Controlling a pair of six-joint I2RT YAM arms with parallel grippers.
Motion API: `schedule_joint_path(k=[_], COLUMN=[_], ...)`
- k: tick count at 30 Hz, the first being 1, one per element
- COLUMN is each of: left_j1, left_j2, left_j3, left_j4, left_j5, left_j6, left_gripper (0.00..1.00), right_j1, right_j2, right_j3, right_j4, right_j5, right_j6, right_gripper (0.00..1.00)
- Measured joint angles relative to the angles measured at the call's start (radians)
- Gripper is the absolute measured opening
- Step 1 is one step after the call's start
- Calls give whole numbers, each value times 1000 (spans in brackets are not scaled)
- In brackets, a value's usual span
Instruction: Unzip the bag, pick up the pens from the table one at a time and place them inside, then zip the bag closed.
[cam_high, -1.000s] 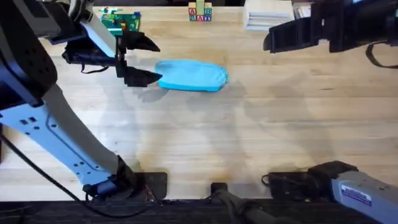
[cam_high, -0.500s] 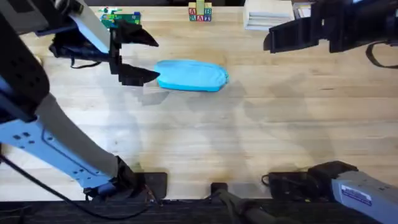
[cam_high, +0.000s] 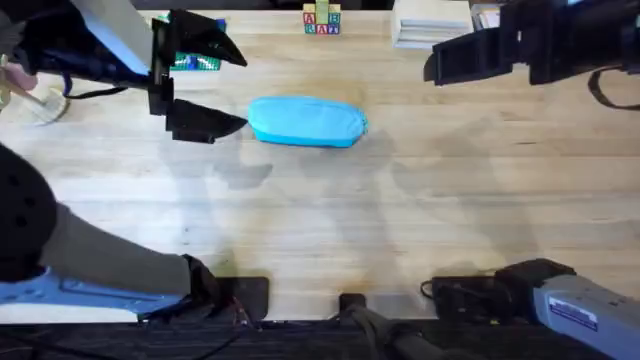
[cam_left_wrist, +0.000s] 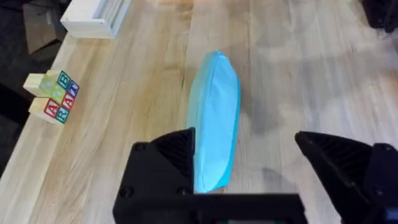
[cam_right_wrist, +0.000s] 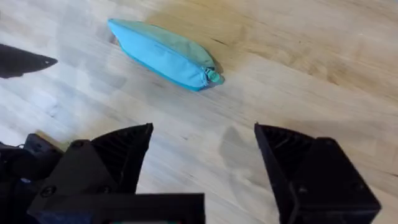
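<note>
Your left hand (cam_high: 205, 85) hangs released just left of the zipped light blue pouch (cam_high: 306, 122) on the bench (cam_high: 400, 220), your right hand (cam_right_wrist: 202, 155) released too.

The overhead cam sits above the arm bases, looking down and forward across the light wood-grain tabletop (cam_high: 400, 220). The left wrist cam looks along the soft light blue fabric pouch (cam_left_wrist: 216, 118) from fairly close, end-on. The right wrist cam sees the same pouch (cam_right_wrist: 163, 53) from farther off. All three views share that pouch.
</note>
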Motion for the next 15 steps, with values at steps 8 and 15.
schedule_joint_path(k=[8,15], left_j1=[0,0], left_j2=[-118,-233], left_j3=[0,0], left_j4=[-3,1], left_j5=[-65,-166], left_j6=[-145,-360], left_gripper=[996,996], right_j1=[0,0], right_j2=[0,0], right_j3=[0,0], right_j4=[0,0], right_j5=[0,0], right_j6=[0,0], right_gripper=[997,997])
